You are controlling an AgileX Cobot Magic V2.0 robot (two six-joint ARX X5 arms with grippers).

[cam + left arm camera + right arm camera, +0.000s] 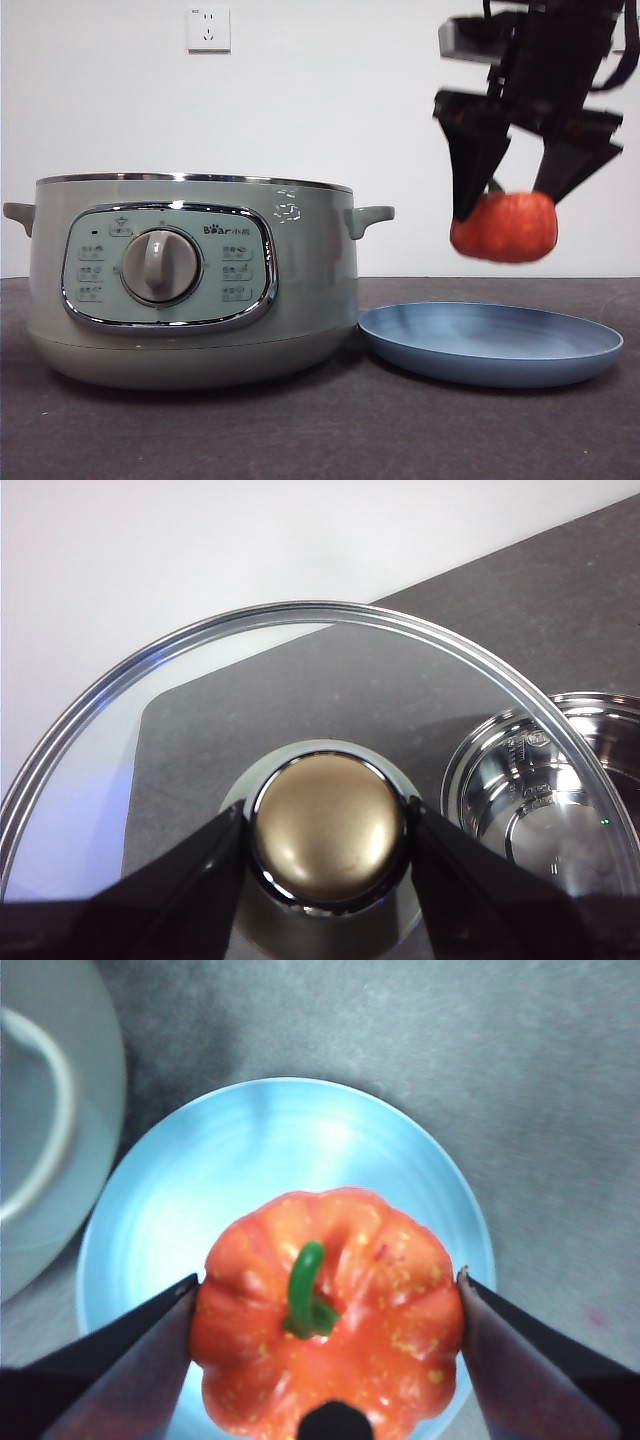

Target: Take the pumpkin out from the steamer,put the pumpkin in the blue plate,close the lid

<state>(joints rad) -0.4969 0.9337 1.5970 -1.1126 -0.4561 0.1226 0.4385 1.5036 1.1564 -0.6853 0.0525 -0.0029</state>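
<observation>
My right gripper [505, 205] is shut on the orange-red pumpkin [504, 227] and holds it in the air above the blue plate [490, 342]. In the right wrist view the pumpkin [328, 1310], green stem up, hangs over the plate [250, 1150]. The sage-green steamer [190, 285] stands at the left, open, without a lid. My left gripper [330, 830] is shut on the knob [328, 825] of the glass lid [180, 670] and holds it beside the steamer's shiny inner pot [540, 800]. The left arm is out of the front view.
A dark grey table mat [320, 430] covers the table. A white wall with a socket [208, 29] stands behind. The steamer's side handle [40, 1110] lies close to the plate's rim.
</observation>
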